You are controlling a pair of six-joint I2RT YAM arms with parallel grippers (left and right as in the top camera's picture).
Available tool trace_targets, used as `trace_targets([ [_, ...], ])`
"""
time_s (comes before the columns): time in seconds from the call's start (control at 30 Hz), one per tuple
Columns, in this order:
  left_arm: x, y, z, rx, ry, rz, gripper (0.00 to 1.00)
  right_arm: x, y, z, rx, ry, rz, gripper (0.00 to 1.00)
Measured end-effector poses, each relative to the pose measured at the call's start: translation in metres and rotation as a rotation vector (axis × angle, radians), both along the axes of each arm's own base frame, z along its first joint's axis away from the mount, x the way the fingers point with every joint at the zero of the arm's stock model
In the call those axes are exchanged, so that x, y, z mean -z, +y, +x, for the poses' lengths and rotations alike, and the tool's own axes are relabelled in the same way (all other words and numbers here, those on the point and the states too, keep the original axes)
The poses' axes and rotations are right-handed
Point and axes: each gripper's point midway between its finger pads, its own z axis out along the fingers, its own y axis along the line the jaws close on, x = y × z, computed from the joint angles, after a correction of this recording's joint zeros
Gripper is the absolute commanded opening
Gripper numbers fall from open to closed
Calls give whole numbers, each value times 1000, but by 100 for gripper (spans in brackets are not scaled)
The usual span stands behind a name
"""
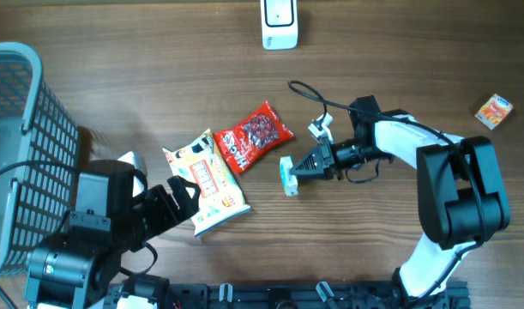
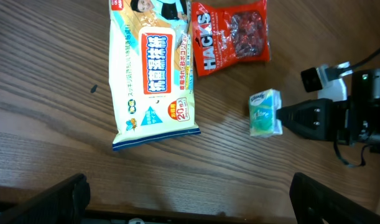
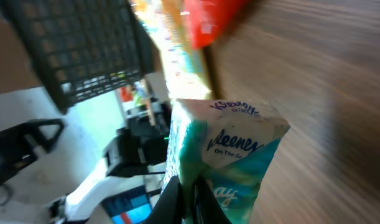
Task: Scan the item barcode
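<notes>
My right gripper is shut on the edge of a small green and white Kleenex tissue pack, near the middle of the table. In the right wrist view the pack fills the centre, and the thin fingers pinch its lower edge. No barcode shows on the faces in view. A white scanner stands at the far edge of the table. My left gripper hangs open over the near left part of the table, with nothing between its fingers. It sits just short of a wet-wipes pack.
A red Hacks candy bag lies beside the wet-wipes pack. A grey mesh basket stands at the left edge. A small orange box lies at the far right. A black cable loops behind the right arm.
</notes>
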Motion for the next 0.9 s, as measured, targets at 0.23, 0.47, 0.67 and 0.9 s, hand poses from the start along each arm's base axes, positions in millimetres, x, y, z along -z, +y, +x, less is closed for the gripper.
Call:
trace_targets([
  [0.23, 0, 0, 0, 0, 0, 0, 100, 56, -75, 11, 154, 106, -403, 56],
  [0.47, 0, 0, 0, 0, -1, 0, 100, 48, -116, 8, 161, 208, -607, 59],
  [0.67, 0, 0, 0, 0, 0, 0, 100, 30, -88, 27, 23, -33, -471, 49],
  [0.9, 0, 0, 0, 0, 0, 0, 100, 50, -28, 17, -147, -215, -495, 37],
])
